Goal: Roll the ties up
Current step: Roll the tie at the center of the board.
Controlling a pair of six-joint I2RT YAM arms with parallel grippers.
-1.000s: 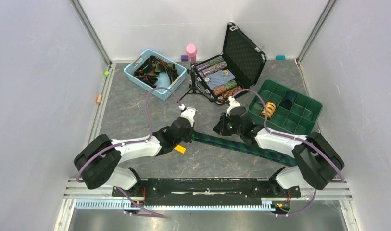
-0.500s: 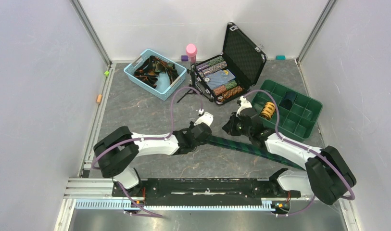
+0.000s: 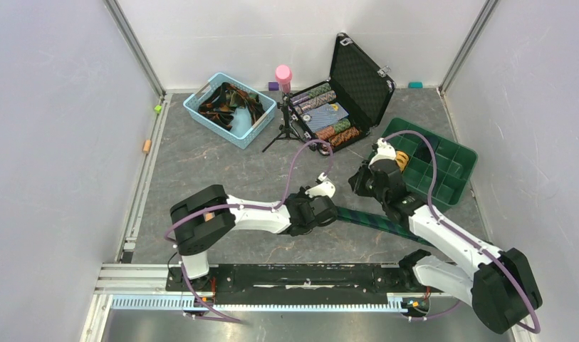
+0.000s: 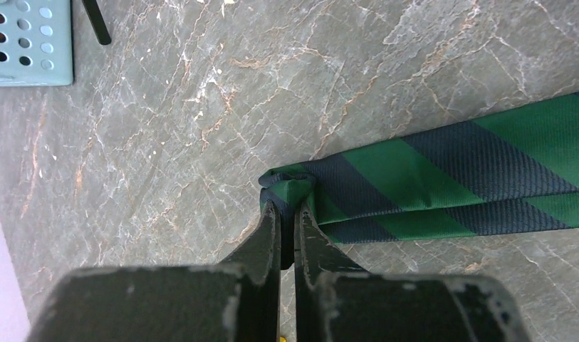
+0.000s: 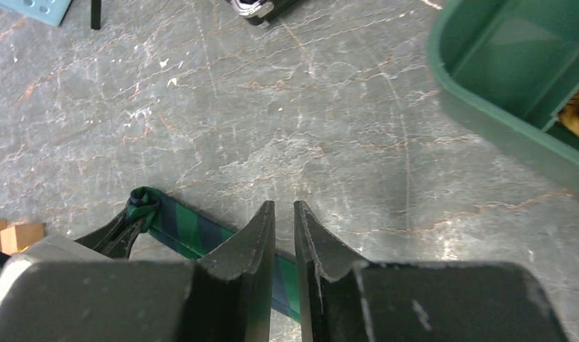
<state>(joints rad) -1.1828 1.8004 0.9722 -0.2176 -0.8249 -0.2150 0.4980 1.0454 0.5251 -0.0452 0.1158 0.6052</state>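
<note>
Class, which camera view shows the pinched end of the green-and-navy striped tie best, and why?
The left wrist view: the tie end sits large and centred, bunched in the shut left claw. The right wrist view shows it small, low on the left; in the top view the left arm largely covers it.

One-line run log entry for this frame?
left end effector: shut on tie end | right end effector: slightly open above tie | roll: only tip curled

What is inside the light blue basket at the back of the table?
A tangle of ties, dark and orange-brown, lies in the basket. How many there are, and whatever lies beneath them, cannot be seen.
</note>
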